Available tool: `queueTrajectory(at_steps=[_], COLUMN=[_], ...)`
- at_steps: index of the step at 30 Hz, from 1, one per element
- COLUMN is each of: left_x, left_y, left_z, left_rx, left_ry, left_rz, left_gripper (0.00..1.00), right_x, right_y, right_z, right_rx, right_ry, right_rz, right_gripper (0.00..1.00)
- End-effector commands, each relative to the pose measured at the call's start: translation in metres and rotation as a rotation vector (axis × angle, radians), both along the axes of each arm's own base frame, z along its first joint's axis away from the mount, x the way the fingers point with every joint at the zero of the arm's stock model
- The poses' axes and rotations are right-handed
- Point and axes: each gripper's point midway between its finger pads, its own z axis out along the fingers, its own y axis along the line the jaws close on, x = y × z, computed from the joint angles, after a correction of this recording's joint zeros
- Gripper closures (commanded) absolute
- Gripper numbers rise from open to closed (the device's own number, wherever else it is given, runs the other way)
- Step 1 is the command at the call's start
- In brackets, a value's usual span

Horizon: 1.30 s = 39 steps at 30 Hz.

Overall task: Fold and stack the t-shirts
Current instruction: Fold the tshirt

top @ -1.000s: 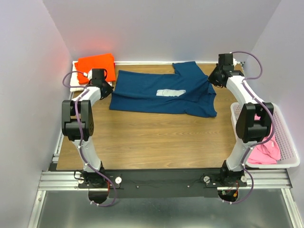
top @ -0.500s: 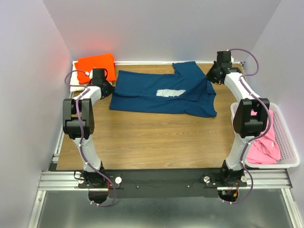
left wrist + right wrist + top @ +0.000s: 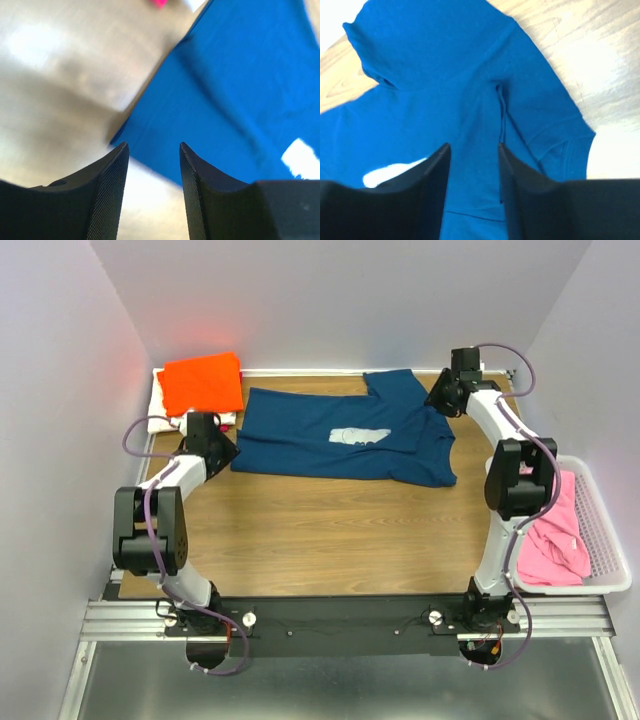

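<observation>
Navy cloth of the one spread t-shirt (image 3: 340, 435) (image 3: 240, 100) (image 3: 445, 75) covers the far half of the tabletop (image 3: 320, 530) (image 3: 50, 100) (image 3: 600, 60). It lies flat, with a small white print (image 3: 358, 435) (image 3: 300, 157) (image 3: 390, 175) near its middle.

The left jaws stand partly apart with nothing between them. In the left wrist view the shirt's left corner lies on the wood just beyond their tips, in line with the gap, and the cloth runs away to the right. From above, the left arm (image 3: 185, 465) ends just at that left edge of the shirt.

The right jaws are also partly apart and hold nothing. In the right wrist view the cloth fills the gap between them, a sleeve seam running up from it, and the sleeve lies just to the right. The right arm (image 3: 500, 425) reaches to the shirt's far right part.

A folded orange t-shirt (image 3: 202, 383) sits in the far left corner on a cream-white one (image 3: 160, 405). A pink t-shirt (image 3: 555, 540) lies in a white basket (image 3: 600, 540) at the right edge.
</observation>
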Motion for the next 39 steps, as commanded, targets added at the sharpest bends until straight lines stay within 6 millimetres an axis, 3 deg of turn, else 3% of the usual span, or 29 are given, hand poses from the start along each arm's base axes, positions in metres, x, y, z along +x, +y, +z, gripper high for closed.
queueTrajectory(at_steps=[1, 3, 6, 7, 8, 10, 12, 14, 16, 23, 28, 33, 37, 39], left_x=[-0.026, -0.029, -0.025, -0.028, -0.026, -0.029, -0.026, -0.023, -0.017, -0.021, -0.022, -0.023, -0.021, -0.022], left_y=[0.004, 0.000, -0.005, -0.011, -0.023, -0.029, -0.030, -0.030, -0.025, -0.006, 0.007, 0.015, 0.018, 0.017], left_z=[-0.014, -0.018, -0.025, -0.031, -0.030, -0.036, -0.035, -0.033, -0.032, -0.042, -0.045, -0.050, -0.054, -0.057], left_rx=[0.008, -0.009, -0.035, -0.059, -0.071, -0.076, -0.078, -0.084, -0.061, -0.006, 0.053, 0.095, 0.112, 0.112], left_ry=[0.002, -0.007, -0.031, -0.020, -0.039, -0.034, -0.046, -0.058, -0.061, 0.001, 0.033, 0.056, 0.065, 0.071], left_rz=[0.039, 0.028, 0.012, -0.009, -0.031, -0.032, -0.022, -0.017, 0.013, 0.112, 0.168, 0.192, 0.198, 0.194], left_gripper=[0.48, 0.50, 0.53, 0.55, 0.55, 0.55, 0.55, 0.55, 0.57, 0.65, 0.65, 0.66, 0.76, 0.87], right_x=[-0.020, -0.033, -0.070, -0.080, -0.099, -0.117, -0.141, -0.155, -0.172, -0.196, -0.200, -0.201, -0.200, -0.199], right_y=[-0.010, -0.013, -0.019, -0.020, -0.021, -0.021, -0.023, -0.025, -0.022, -0.020, -0.020, -0.021, -0.022, -0.023], right_z=[0.005, 0.008, 0.005, 0.020, 0.002, 0.012, -0.003, -0.001, -0.014, -0.019, -0.021, -0.034, -0.043, -0.048], right_rx=[-0.025, -0.030, -0.037, -0.025, -0.023, -0.009, -0.014, -0.013, -0.003, 0.018, 0.023, 0.017, 0.014, 0.013], right_ry=[0.013, 0.021, 0.050, 0.022, 0.069, 0.047, 0.087, 0.076, 0.111, 0.117, 0.112, 0.134, 0.141, 0.141], right_rz=[-0.037, -0.050, -0.091, -0.106, -0.114, -0.132, -0.139, -0.152, -0.141, -0.136, -0.143, -0.148, -0.154, -0.165], right_gripper=[0.41, 0.39, 0.39, 0.39, 0.40, 0.40, 0.40, 0.41, 0.41, 0.41, 0.40, 0.38, 0.35, 0.35])
